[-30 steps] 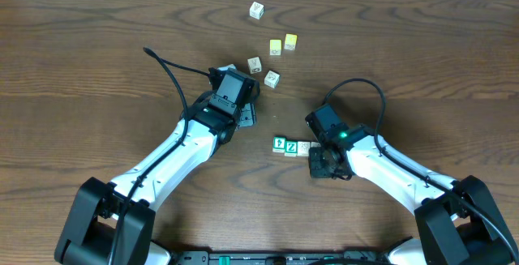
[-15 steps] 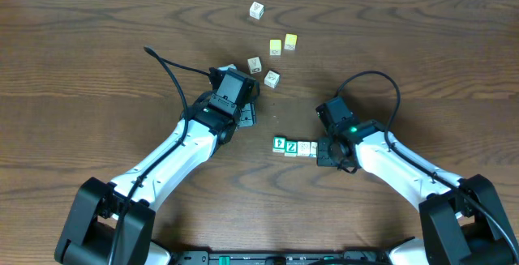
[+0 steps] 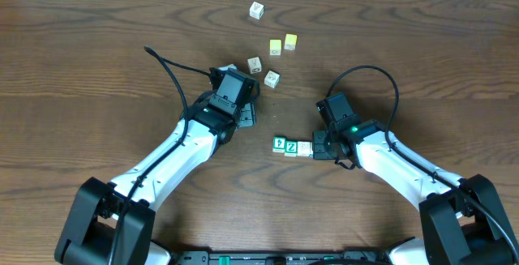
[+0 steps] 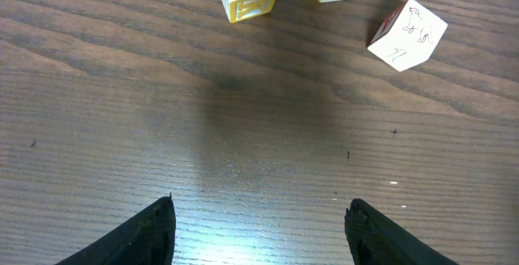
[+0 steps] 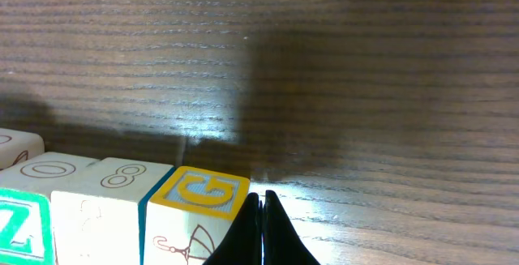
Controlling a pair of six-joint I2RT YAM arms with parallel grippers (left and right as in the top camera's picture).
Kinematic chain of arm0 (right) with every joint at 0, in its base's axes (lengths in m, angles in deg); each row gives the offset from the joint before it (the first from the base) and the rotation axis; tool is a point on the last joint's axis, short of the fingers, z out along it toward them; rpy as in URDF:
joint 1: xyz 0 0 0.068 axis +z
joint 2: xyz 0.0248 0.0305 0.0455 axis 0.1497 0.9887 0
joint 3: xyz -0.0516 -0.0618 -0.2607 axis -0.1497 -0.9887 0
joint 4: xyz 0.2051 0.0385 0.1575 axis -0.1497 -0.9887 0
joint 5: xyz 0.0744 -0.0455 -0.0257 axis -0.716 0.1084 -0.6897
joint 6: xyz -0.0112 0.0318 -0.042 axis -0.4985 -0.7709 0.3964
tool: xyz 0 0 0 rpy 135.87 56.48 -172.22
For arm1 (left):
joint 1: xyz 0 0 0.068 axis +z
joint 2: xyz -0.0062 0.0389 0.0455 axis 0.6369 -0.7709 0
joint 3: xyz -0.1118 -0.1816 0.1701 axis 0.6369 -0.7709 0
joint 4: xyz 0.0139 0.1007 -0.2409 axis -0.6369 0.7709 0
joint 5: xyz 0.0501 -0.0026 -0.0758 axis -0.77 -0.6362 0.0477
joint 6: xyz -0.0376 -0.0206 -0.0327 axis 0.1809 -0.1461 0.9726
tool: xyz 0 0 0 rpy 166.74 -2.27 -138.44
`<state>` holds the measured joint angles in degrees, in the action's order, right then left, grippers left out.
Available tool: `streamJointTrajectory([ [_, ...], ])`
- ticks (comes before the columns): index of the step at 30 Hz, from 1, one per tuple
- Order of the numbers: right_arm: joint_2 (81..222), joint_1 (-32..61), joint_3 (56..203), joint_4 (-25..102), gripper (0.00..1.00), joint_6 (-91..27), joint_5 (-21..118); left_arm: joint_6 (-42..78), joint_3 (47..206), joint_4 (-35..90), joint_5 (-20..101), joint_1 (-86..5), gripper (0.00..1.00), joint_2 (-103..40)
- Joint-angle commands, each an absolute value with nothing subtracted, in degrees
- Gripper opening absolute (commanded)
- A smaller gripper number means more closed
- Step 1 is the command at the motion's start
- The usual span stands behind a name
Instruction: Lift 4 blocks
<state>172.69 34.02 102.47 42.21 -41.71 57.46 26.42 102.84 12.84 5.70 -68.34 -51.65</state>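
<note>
**Right claw pinched shut at the end of the block row**

Your right gripper (image 5: 261, 208) is pressed fully shut and holds nothing. Its tips sit just beside a corner of the G block (image 5: 201, 194), a white cube with a yellow-framed G, a blue edge and a line-drawn umbrella.

That cube ends a touching row. Between it and the green Z block (image 3: 290, 146) sits a white block (image 5: 113, 185) printed with an 8. A second green block (image 3: 278, 143) is on the Z's other side.

Your left gripper (image 4: 263, 232) stands wide open and empty, well apart from the Z block, over the grained wooden table (image 3: 97, 38). It faces three pale cubes (image 4: 407, 34) with brownish print.
</note>
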Motion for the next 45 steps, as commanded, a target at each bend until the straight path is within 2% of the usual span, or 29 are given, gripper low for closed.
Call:
streamJointTrajectory([
  [1,173.1,33.9,102.4,42.4,0.01,-40.6,56.3,26.0,102.0,13.0,5.0,-68.3,0.68,-52.0],
  [20,173.1,33.4,102.4,43.1,0.01,-39.3,55.5,25.9,102.0,10.8,5.0,-68.3,0.66,-52.1],
  [21,173.1,33.4,102.4,43.1,0.01,-39.3,55.5,25.2,102.0,9.5,5.3,-68.3,0.63,-52.0],
  [27,173.1,33.4,102.4,43.1,0.01,-39.3,55.5,21.1,102.0,3.4,11.6,-68.3,0.59,-52.1],
  [30,173.1,33.4,102.4,43.1,0.01,-39.3,55.5,21.1,102.0,2.4,11.6,-68.3,0.43,-52.2],
  [32,173.1,33.4,102.4,43.2,0.01,-39.3,55.4,21.1,102.0,2.1,12.3,-68.3,0.39,-52.4],
  [45,173.1,33.4,102.4,40.4,0.01,-40.1,54.5,21.6,102.0,1.5,16.9,-68.3,0.37,-57.3],
])
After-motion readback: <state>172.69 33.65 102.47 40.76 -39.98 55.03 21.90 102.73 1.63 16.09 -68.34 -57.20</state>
